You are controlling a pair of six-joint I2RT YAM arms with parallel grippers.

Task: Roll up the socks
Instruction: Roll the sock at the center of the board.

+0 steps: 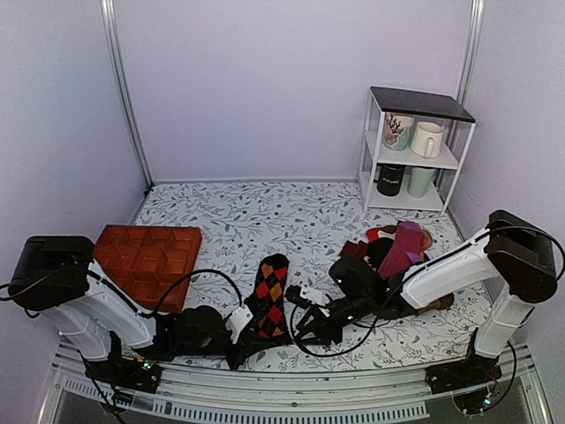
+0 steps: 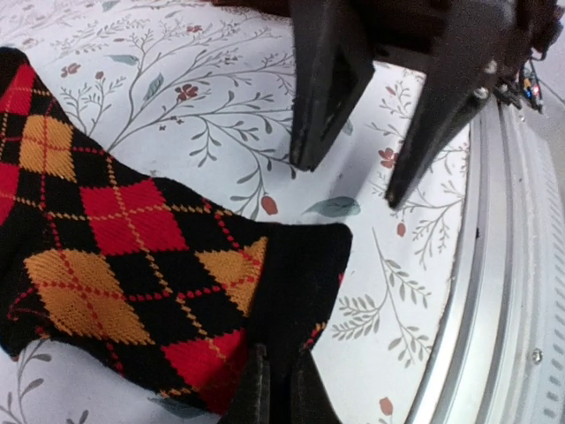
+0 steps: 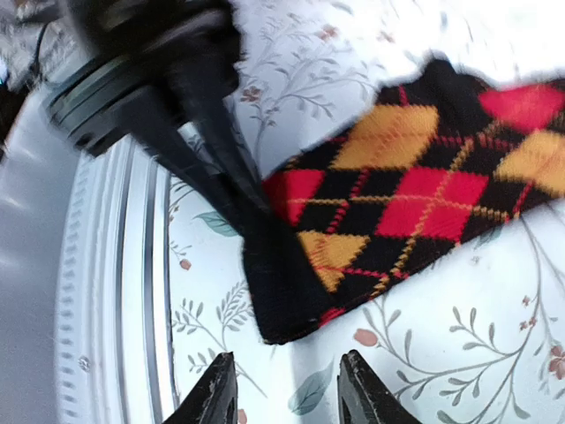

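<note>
— What are the left fingers (image 2: 258,393) doing?
— They are closed tight on the plain black cuff of the long black knit socks with red and orange argyle diamonds (image 2: 132,265), at the socks' near end.

— And the right fingers (image 3: 216,393)?
— Spread apart with nothing between them. They are just to the right of that same cuff and not touching it.

— Where do the socks lie?
— On the leaf-printed worktop (image 1: 265,212), close to its near edge and between the two arms, stretching away toward the far side.

— What is around them?
— A reddish-brown tray with diamond-shaped pockets (image 1: 146,261) sits to the left. A heap of maroon and purple socks (image 1: 402,247) lies to the right. A white rack with a black top (image 1: 419,103) holds mugs at the far right.
</note>
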